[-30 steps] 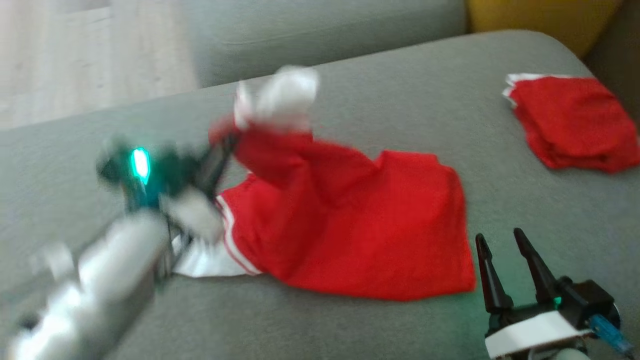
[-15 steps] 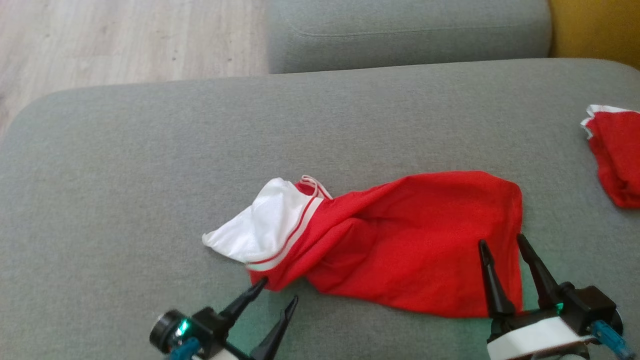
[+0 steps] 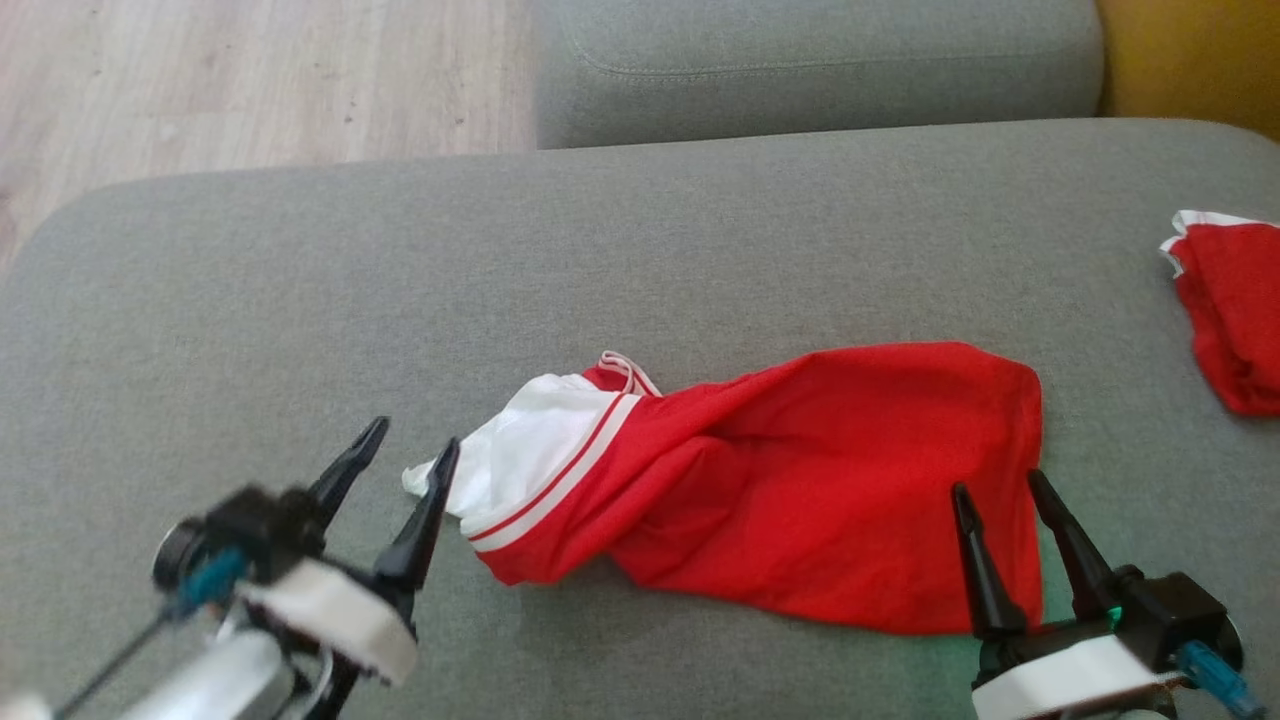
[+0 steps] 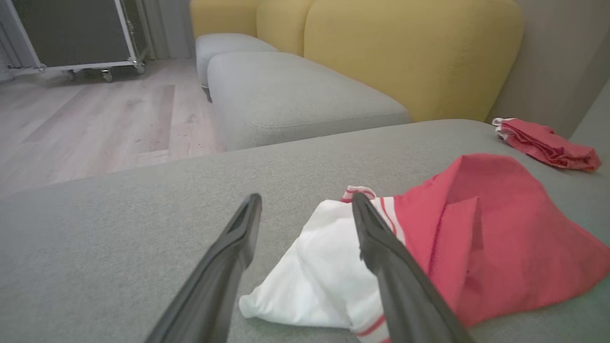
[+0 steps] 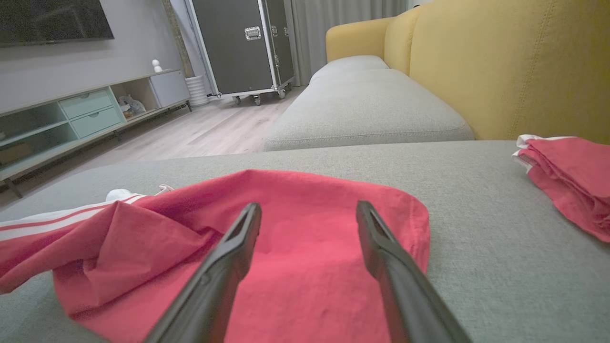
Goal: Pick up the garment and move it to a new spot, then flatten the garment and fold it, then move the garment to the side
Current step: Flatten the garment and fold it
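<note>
1. Red-and-white garment [image 3: 780,480] lies rumpled on the grey cushion [image 3: 300,280] — between the two arms.
2. Fingers apart, holding nothing — left gripper [image 3: 414,435] and right gripper [image 3: 998,483].
3. Folded red pile [image 3: 1230,310] sits far right; wood floor [image 3: 250,80] beyond.

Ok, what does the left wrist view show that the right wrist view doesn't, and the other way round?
Left wrist, not right wrist: the left pincer, open, framing the loose corner at the white end of the garment. Right wrist, not left wrist: the right pincer, open, aimed at the red part; a low cabinet with pale green drawers; a dark screen on the wall. Both: the garment's red body, the folded red cloth, the grey cushion, the yellow backrest, the wheeled case.
</note>
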### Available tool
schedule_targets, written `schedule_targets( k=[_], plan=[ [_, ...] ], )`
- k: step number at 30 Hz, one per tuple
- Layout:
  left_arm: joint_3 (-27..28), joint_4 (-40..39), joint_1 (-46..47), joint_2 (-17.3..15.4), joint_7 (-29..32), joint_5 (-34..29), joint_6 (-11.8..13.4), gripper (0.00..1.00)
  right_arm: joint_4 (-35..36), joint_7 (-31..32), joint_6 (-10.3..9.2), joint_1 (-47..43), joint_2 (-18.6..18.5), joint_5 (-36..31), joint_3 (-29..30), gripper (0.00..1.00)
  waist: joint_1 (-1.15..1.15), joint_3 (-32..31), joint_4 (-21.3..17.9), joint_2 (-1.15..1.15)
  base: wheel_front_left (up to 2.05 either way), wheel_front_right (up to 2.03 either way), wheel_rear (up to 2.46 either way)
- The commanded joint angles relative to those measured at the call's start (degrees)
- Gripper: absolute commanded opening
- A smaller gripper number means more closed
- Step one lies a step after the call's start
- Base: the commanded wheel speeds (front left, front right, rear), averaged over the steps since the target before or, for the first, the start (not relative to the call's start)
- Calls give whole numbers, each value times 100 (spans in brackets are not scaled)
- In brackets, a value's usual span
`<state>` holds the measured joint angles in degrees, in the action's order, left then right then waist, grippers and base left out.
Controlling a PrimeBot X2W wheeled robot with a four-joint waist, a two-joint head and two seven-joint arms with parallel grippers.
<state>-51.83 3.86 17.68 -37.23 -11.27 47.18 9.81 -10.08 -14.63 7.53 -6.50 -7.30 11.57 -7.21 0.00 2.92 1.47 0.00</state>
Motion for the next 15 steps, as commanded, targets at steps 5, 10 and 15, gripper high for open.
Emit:
schedule_targets(
  k=[5,10,15],
  plan=[
    [119,495,861,367,594,385,-413,100,139,-37,-4,214,-158,-25,-224,100,0,120,-112,0,0,0,0],
    [-123,1462,1368,1076,971,484,-711,100,112,-37,-4,341,-214,-5,-328,100,0,228,-304,0,0,0,0],
    [-407,1810,1682,1667,853,329,-1104,100,111,-37,-4,387,-226,20,-316,100,0,353,-535,0,0,0,0]
  ],
)
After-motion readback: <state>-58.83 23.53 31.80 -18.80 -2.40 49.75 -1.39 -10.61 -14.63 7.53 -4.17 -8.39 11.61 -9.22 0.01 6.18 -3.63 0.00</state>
